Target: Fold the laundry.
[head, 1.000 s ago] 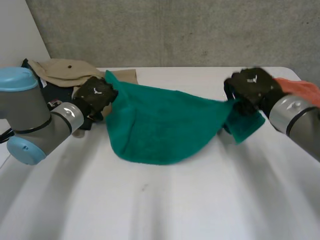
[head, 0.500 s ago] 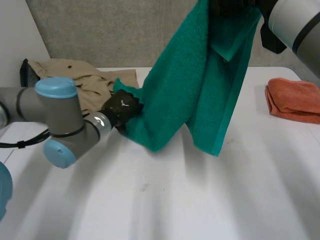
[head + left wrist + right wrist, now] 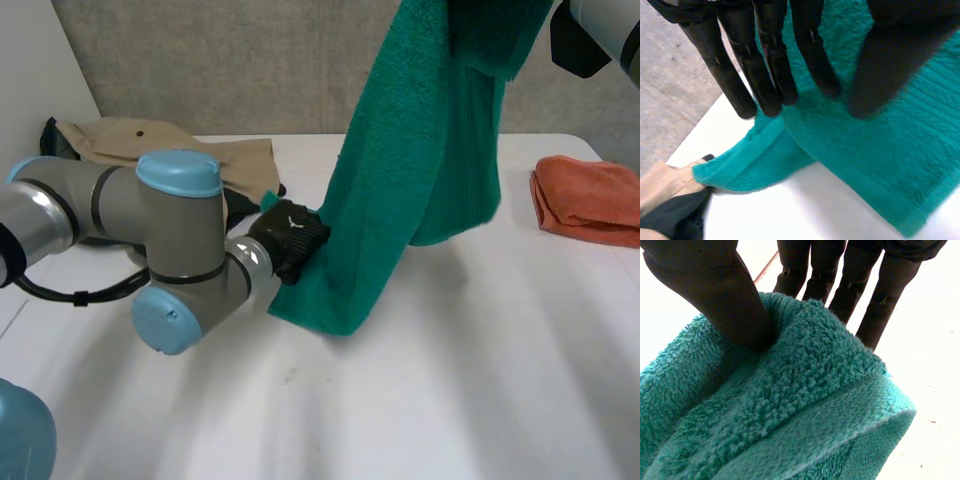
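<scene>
While the left arm (image 3: pixel 180 260) reaches across the near part of the table (image 3: pixel 450 400), its left hand (image 3: pixel 292 238) sits low against the bottom of the green towel (image 3: pixel 400 200). Its straight fingers (image 3: pixel 765 65) and thumb are set opposite each other, tips sunk in the pile beside the hem, pinching the cloth. A loose corner trails onto the table just beyond the fingertips.

The towel's lowest fold touches the table beside that hand. From there it rises steeply to the right hand (image 3: pixel 715 290), which is held high and clamps the top edge between its thumb and the fingers behind it.

The step looks like spreading the towel out before the first fold; nothing is folded yet. Next, I judge, the right hand must come down and away from the left, so that the cloth is drawn taut and laid flat.

The towel's long axis runs nearly upright, low end at the left hand, leaning toward the robot's right as it climbs.

Farther back, an orange cloth (image 3: pixel 585 200) lies well apart at the right, and a beige garment (image 3: pixel 160 150) is heaped at the rear left, below the grey wall (image 3: pixel 250 70).
</scene>
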Robot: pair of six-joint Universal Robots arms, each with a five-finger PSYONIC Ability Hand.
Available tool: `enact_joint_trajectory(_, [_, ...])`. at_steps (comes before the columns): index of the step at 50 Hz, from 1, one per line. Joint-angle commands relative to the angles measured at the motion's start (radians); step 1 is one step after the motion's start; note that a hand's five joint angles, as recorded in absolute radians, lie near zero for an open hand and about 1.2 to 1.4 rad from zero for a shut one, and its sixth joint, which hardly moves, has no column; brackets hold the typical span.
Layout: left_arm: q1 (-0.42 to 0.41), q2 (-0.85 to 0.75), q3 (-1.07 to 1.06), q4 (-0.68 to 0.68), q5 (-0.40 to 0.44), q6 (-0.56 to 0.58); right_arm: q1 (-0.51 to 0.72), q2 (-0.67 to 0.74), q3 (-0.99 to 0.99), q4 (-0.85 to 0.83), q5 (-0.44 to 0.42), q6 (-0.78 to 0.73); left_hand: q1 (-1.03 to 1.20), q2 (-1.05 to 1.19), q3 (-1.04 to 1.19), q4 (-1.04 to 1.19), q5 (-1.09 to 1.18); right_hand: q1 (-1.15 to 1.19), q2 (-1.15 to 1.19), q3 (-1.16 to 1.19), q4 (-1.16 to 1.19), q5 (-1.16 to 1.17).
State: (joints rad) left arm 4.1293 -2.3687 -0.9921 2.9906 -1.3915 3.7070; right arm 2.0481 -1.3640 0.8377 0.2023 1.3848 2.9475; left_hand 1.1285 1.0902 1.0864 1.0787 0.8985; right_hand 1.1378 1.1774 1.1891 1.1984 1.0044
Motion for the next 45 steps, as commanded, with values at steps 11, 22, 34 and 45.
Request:
enact_joint_trajectory(11, [0.144, 0.389, -0.181, -0.147, -0.021, -0.102, -0.200, -0.040, 0.152, 0.066, -0.088, -0.076, 0.268, 0.306, 0.310, 0.318, 0.323, 0.258, 0.219, 0.207, 0.198, 0.217])
enact_joint_trajectory(22, [0.230, 0.557, -0.329, -0.159, 0.120, -0.136, -0.226, -0.036, 0.259, 0.103, -0.162, -0.177, -0.593, -0.555, -0.551, -0.543, -0.538, 0.258, 0.219, 0.207, 0.198, 0.217])
enact_joint_trajectory(34, [0.026, 0.303, -0.342, 0.074, 0.075, -0.308, -0.056, -0.078, 0.121, 0.071, -0.066, -0.030, -0.759, -0.721, -0.717, -0.710, -0.704, 0.258, 0.219, 0.207, 0.198, 0.217])
enact_joint_trajectory(45, [-0.158, 0.106, -0.165, 0.119, -0.069, -0.340, 0.032, -0.079, 0.024, 0.071, -0.001, -0.010, -0.713, -0.674, -0.670, -0.663, -0.657, 0.258, 0.219, 0.207, 0.198, 0.217])
